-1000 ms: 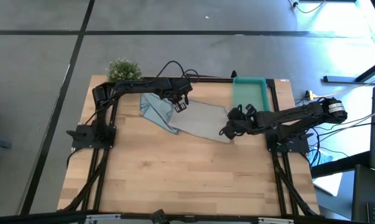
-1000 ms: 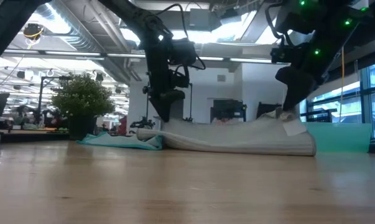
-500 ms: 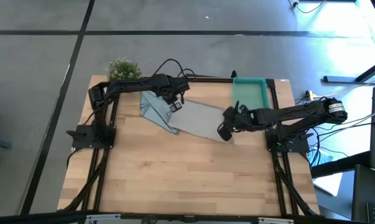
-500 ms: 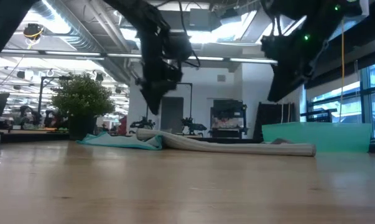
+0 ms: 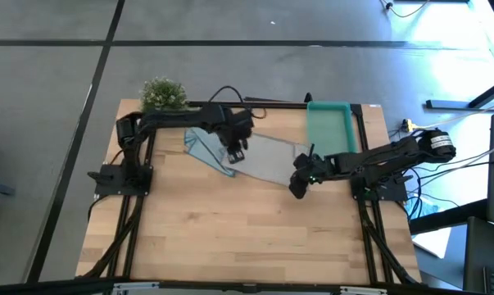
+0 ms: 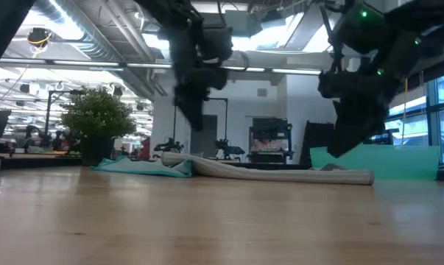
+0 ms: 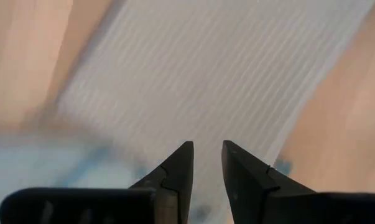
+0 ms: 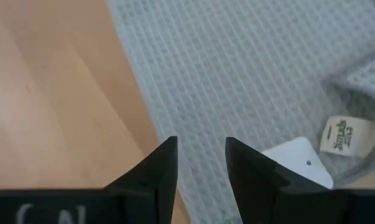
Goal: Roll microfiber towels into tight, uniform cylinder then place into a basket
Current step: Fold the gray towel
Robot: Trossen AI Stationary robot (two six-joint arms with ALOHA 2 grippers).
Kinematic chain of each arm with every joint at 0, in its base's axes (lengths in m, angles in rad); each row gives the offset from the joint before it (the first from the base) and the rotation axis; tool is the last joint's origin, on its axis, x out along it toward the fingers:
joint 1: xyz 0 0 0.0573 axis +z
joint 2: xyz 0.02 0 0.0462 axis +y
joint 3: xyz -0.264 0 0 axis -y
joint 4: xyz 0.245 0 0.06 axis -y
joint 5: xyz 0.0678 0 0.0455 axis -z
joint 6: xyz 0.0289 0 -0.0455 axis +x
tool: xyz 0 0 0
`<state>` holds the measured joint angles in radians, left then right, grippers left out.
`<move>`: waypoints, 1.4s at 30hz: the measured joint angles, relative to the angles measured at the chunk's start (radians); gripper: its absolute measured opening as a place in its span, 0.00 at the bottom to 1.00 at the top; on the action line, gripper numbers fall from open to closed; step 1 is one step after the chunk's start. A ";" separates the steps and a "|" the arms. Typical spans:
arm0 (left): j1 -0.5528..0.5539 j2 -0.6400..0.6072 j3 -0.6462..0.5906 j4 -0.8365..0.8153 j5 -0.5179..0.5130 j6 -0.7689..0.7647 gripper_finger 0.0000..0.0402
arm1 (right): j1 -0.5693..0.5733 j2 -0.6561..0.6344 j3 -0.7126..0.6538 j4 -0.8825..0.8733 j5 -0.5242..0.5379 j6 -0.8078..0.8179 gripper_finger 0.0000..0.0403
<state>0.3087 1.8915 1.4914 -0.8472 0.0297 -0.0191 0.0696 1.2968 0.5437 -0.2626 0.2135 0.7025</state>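
1. Two towels lie near the back of the wooden table [image 5: 230,238] in the high view. The grey-beige towel [image 5: 267,158] is spread flat just beside the teal basket [image 5: 328,124], on the side toward the plant [image 5: 163,93]. The light blue towel [image 5: 204,144] lies crumpled beyond it, farther from the basket, and the grey one overlaps its edge.
2. In that same view the left gripper [image 5: 235,151] hangs over the end of the grey-beige towel far from the basket, where the two cloths meet. The right gripper [image 5: 298,185] sits at the corner of the grey-beige towel nearest the basket's front end.
3. In the low view the grey-beige towel [image 6: 280,173] lies as a low flat strip on the table, with the basket [image 6: 383,162] behind its end and the light blue towel [image 6: 144,166] at the opposite end, toward the plant [image 6: 96,121]. Both grippers hang clear above the cloth, touching nothing; the right gripper [image 6: 347,147] looks closer to the towel, though the arms are dark against the room.
4. In the left wrist view the left gripper [image 7: 207,163] has its fingers [image 7: 180,171] parted by a narrow gap with nothing between them, over the ribbed grey-beige towel [image 7: 218,74]; a blurred patch of light blue towel [image 7: 44,168] shows beside it.
5. In the right wrist view the right gripper [image 8: 201,163] has its fingers [image 8: 252,174] apart and empty above the edge of the grey-beige towel [image 8: 249,68], whose labels [image 8: 339,135] lie at a folded corner.
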 joint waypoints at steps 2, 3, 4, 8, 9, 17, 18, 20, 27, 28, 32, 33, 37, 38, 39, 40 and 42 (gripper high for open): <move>-0.020 0.028 0.000 0.045 0.001 0.006 0.20 | 0.000 0.000 -0.020 0.011 -0.011 0.000 0.34; -0.031 0.046 0.000 0.061 0.003 0.003 0.20 | 0.000 0.001 -0.029 0.026 -0.021 0.000 0.34; -0.037 0.064 0.000 0.080 0.000 0.004 0.20 | 0.000 0.002 -0.037 0.037 -0.031 0.001 0.34; -0.055 0.146 -0.002 0.069 -0.008 0.000 0.20 | 0.000 0.018 -0.073 0.038 -0.060 0.027 0.34; -0.059 0.168 -0.002 0.061 -0.008 -0.002 0.20 | 0.001 0.023 -0.078 0.037 -0.060 0.036 0.34; -0.120 0.209 0.001 0.003 0.080 -0.003 0.20 | -0.009 0.037 -0.081 0.020 -0.048 0.042 0.34; -0.131 0.207 0.001 0.002 0.093 -0.002 0.20 | -0.015 0.037 -0.081 0.016 -0.037 0.030 0.34; -0.154 0.203 -0.002 -0.002 0.130 0.002 0.20 | -0.028 0.038 -0.081 0.010 -0.005 0.017 0.34; -0.231 0.203 -0.001 0.014 0.247 0.108 0.20 | -0.094 0.039 -0.082 0.008 0.062 -0.077 0.34; -0.239 0.202 0.007 0.006 0.242 0.112 0.20 | -0.099 0.037 -0.078 0.002 0.063 -0.094 0.34; -0.230 0.141 0.052 -0.029 0.154 0.080 0.20 | -0.102 0.020 -0.021 -0.005 0.010 -0.238 0.34; -0.219 0.125 0.054 -0.029 0.112 0.070 0.20 | -0.101 0.016 -0.004 -0.004 -0.033 -0.278 0.34; -0.162 0.106 0.048 -0.034 0.036 0.005 0.20 | -0.101 0.019 0.036 0.038 -0.169 -0.359 0.34; -0.145 0.103 0.043 -0.033 0.036 -0.003 0.20 | -0.099 0.029 0.033 0.066 -0.175 -0.368 0.34; -0.130 0.103 0.034 -0.025 0.038 -0.006 0.20 | -0.097 0.039 0.023 0.089 -0.177 -0.373 0.34; -0.117 0.105 0.021 -0.011 0.040 -0.006 0.20 | -0.096 0.047 0.011 0.097 -0.178 -0.382 0.34; -0.097 0.119 -0.012 0.019 0.039 -0.023 0.20 | -0.097 0.076 -0.005 0.115 -0.178 -0.395 0.34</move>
<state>0.2118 2.0109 1.4796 -0.8286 0.0689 -0.0421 -0.0275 1.3726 0.5390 -0.1472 0.0350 0.3078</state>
